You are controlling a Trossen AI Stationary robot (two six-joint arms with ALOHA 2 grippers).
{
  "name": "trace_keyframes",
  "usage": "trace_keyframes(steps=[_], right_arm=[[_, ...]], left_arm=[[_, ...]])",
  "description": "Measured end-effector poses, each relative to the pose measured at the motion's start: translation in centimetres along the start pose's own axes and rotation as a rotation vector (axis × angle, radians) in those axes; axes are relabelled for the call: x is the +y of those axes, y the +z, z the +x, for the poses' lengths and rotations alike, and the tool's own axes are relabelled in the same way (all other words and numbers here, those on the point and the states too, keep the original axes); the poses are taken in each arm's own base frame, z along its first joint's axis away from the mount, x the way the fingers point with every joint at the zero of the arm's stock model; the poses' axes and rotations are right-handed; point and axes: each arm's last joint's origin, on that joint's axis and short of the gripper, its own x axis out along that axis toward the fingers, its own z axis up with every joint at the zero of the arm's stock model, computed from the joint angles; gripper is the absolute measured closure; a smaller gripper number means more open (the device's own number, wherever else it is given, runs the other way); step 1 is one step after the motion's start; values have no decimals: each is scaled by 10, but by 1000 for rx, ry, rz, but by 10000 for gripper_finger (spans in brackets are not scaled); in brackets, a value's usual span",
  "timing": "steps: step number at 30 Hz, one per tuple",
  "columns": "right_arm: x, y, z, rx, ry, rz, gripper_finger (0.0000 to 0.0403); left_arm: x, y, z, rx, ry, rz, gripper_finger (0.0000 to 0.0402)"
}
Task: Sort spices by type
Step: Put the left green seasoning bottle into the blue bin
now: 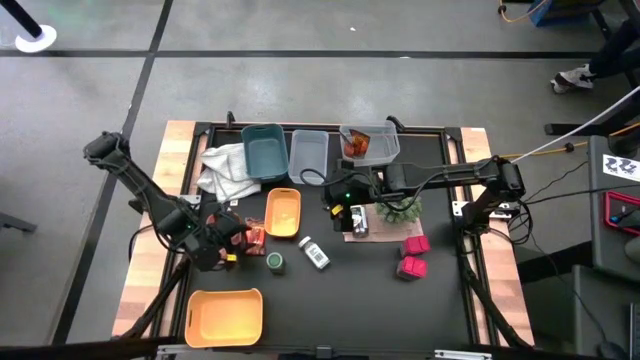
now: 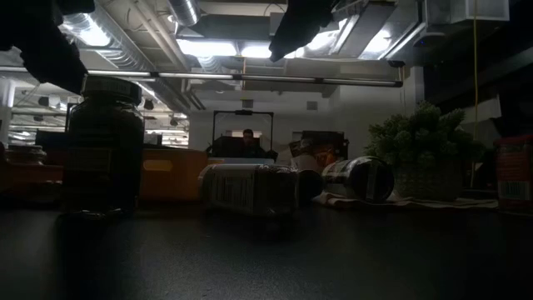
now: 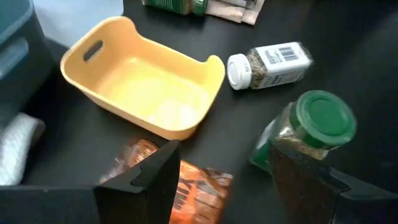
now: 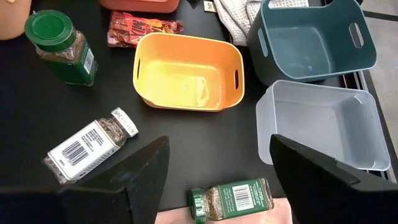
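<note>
Left claw (image 1: 232, 243), right claw (image 1: 352, 215) agape

Little wording can be read from my cameras. Barcodes show on the label of the white-capped jar (image 4: 90, 144) lying on the bench and on the green-lidded jar (image 4: 231, 199) lying under my right wrist; their lettering is too small to make out.

Overhead and wrist views are evenly, brightly lit with soft shadows; the yellow bin (image 3: 149, 87) shows a pale sheen on its floor. The low view is dim and backlit — ceiling lights (image 2: 241, 48) glare while the upright jar (image 2: 104, 146) and counter (image 2: 266, 258) sit in near-silhouette. Close claw fingers (image 4: 134, 180) blur — slightly out of focus.
</note>
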Motion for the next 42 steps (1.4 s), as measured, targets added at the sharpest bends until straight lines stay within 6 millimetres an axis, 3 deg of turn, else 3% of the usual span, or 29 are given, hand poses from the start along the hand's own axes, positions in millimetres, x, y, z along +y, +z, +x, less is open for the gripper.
trace_keyframes(steps=[14,26,36,42], right_arm=[[0,0,0,0,0,-1,127],[0,0,0,1,0,-1,127],[0,0,0,3,9,-2,127],[6,0,-1,-4,137,15,127]], left_arm=[[4,7,8,29,3,45,178],[-16,10,16,62,-198,306,178],[-24,-2,34,121,-158,347,178],[-31,-4,41,119,-193,358,178]])
